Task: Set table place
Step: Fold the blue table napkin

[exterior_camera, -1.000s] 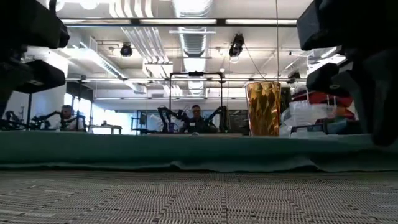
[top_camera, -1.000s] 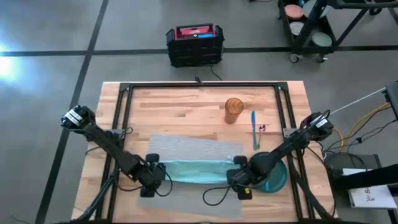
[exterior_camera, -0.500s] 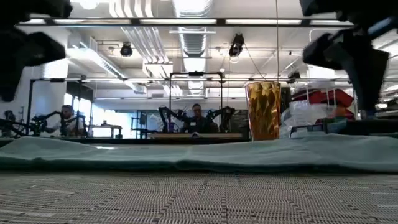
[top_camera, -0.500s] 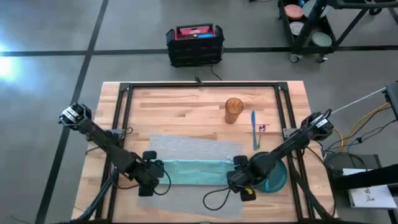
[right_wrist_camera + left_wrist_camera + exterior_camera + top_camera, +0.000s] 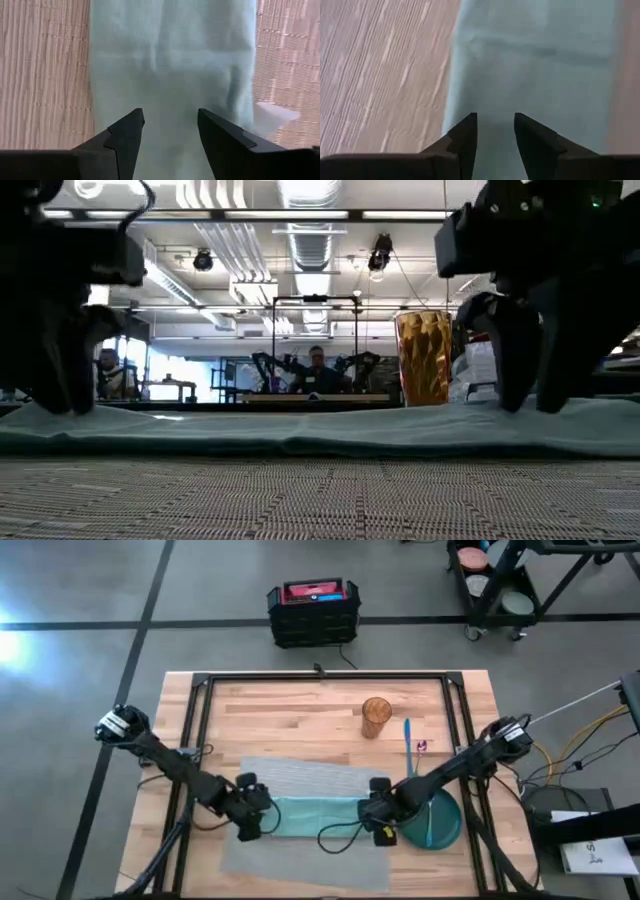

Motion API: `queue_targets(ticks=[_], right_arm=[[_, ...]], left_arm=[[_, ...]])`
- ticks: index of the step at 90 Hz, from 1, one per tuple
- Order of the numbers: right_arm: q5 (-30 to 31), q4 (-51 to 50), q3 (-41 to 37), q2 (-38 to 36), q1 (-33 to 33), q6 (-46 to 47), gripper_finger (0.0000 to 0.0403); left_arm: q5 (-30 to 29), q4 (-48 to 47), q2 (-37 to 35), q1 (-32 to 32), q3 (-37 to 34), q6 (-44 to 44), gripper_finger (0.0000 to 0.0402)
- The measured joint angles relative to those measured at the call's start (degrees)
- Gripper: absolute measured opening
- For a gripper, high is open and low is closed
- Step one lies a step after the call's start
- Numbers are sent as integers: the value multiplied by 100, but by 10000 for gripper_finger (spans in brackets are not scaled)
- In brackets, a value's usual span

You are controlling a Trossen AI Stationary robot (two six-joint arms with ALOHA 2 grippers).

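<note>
Placemat [image 5: 300, 780] | napkin [image 5: 318, 816] on it | pincers [image 5: 252, 817] [image 5: 377, 813] parted at ends

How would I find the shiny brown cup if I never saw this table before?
Start at the wooden table and find the grey placemat near its front edge. Look past the mat's far right corner: the cup stands upright on bare wood, with a blue utensil lying just to its right. It is the only tall, amber, see-through thing there.

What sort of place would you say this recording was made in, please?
Probably a robotics lab: exposed silver ceiling ducts, other robot arms on a far bench with a seated person, and a grey concrete floor.
</note>
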Motion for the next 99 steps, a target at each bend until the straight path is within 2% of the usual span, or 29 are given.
queue_targets(ticks=[9, 30, 50, 64, 70, 84, 99], right_arm=[[-3, -39, -124, 2, 7, 341, 171], [-288, -82, -152, 2, 63, 545, 161], [-311, -385, 98, -108, 55, 731, 159], [-292, -575, 124, -469, 55, 1222, 175], [-88, -532, 71, -607, 55, 1313, 184], [149, -507, -130, -658, 84, 1493, 202], [130, -369, -464, -658, 126, 2124, 217]], left_arm=[[166, -70, -71, -1, -219, -240, 115], [286, -1365, -708, -9, -350, -750, 114], [127, -1369, -1592, -2, -298, -964, 114], [-112, -828, -1866, -9, -287, -913, 114], [-222, -395, -1850, -9, -344, -725, 114], [-356, 344, -1558, -2, -498, -442, 114], [-379, 576, -1081, 87, -333, -383, 114]])
